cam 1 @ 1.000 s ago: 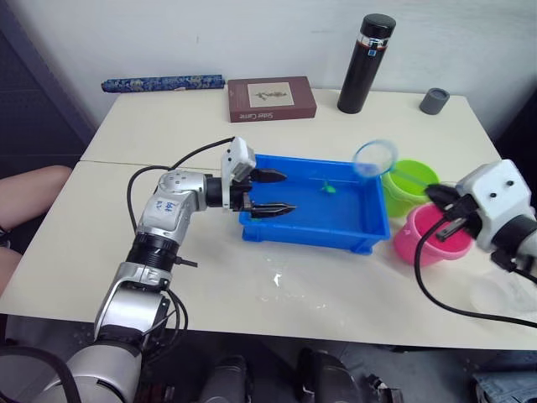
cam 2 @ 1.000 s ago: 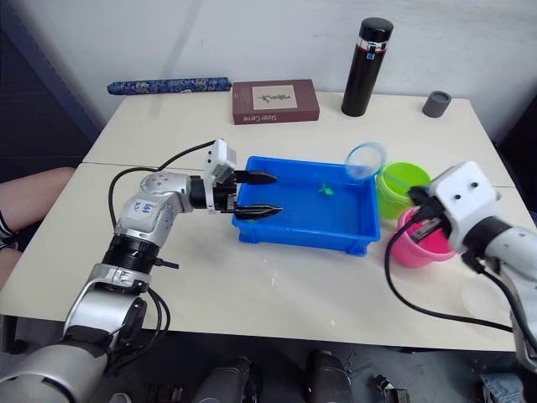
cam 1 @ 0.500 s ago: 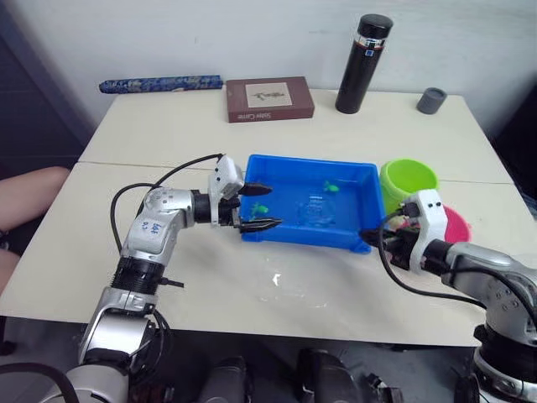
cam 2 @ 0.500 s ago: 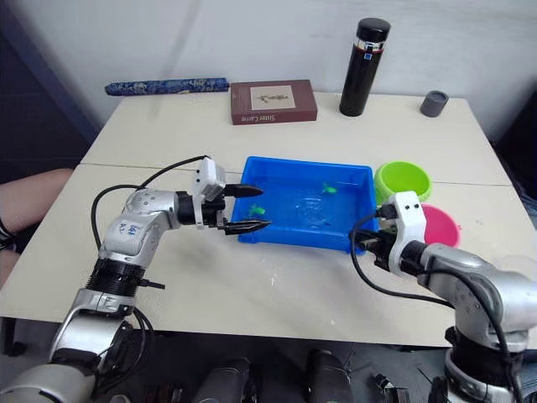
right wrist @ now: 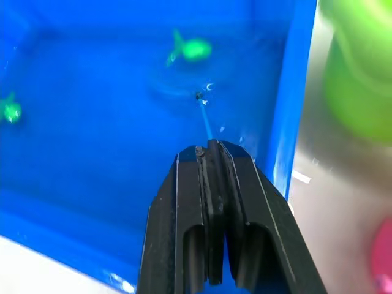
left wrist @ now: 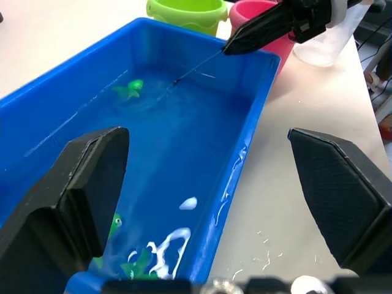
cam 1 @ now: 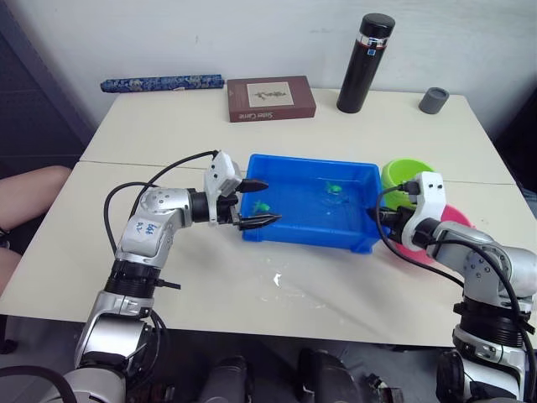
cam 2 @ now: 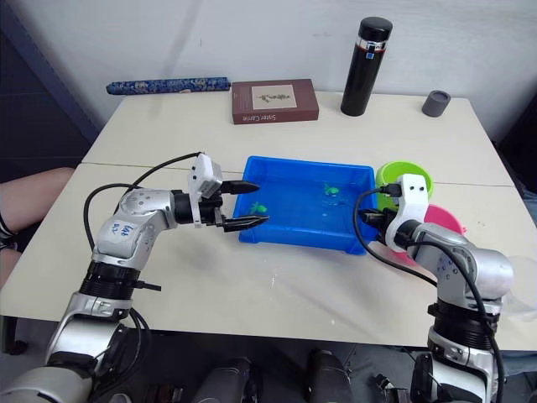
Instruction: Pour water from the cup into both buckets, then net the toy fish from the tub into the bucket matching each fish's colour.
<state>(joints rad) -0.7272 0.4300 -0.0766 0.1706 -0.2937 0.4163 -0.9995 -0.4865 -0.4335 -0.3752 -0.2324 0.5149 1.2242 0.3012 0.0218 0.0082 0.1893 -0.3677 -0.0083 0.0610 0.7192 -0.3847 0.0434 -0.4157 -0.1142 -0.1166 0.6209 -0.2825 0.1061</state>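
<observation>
The right gripper [right wrist: 211, 184], fingers pinched on the thin handle of the net [right wrist: 206, 116], has swung down from above the buckets within the last second. The hoop is now sunk in the tub's [cam 1: 289, 237] water, probably just beside a green fish [right wrist: 191, 49]: a fresh scoop is starting. The left gripper [cam 1: 256, 202] has drawn back to the tub's near-left corner, fingers spread wide, holding nothing. One more green fish [cam 1: 258, 206] lies there. Beyond the tub's right end stand the pink bucket [cam 1: 457, 220] and the green bucket [cam 1: 401, 174]; their contents cannot be made out.
</observation>
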